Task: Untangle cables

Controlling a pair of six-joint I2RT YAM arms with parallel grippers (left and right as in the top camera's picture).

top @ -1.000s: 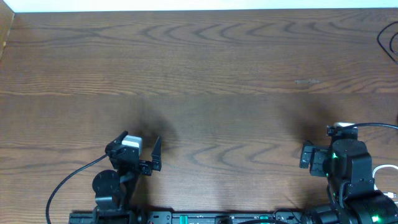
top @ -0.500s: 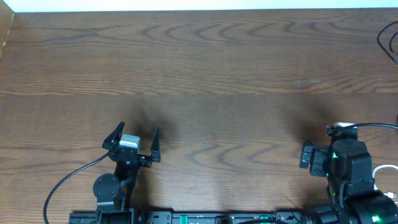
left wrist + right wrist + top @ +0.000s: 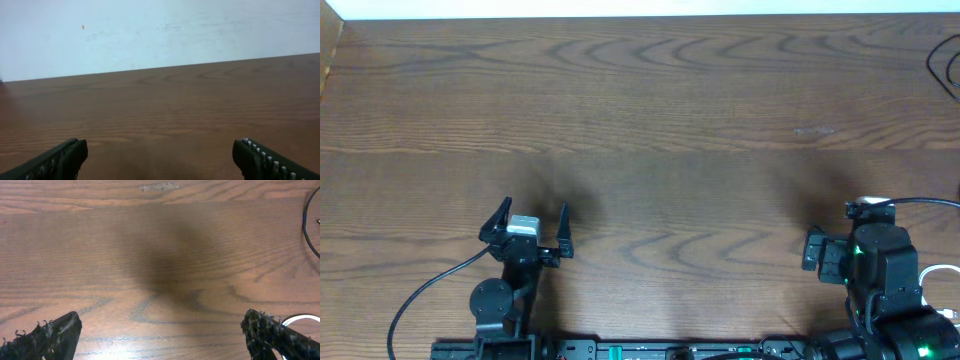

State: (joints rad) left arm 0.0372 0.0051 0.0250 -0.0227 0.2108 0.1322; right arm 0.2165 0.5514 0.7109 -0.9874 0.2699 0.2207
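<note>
A thin black cable (image 3: 938,62) curves in at the table's far right edge; a piece of it shows at the right edge of the right wrist view (image 3: 305,224). A white cable loop (image 3: 300,317) lies just right of my right gripper's right finger and shows beside the right arm from overhead (image 3: 931,271). The rest of both cables is out of view. My left gripper (image 3: 532,225) is open and empty at the near left, over bare wood (image 3: 160,162). My right gripper (image 3: 855,245) is open and empty at the near right (image 3: 160,340).
The brown wooden table (image 3: 650,120) ends at a pale wall at the back (image 3: 150,30). A small scuff mark (image 3: 812,130) lies ahead of the right gripper. A thicker black wire (image 3: 425,295) runs from the left gripper.
My left gripper has shifted slightly left and away from the front edge, its fingers spread as wide as before. The right arm has not moved.
</note>
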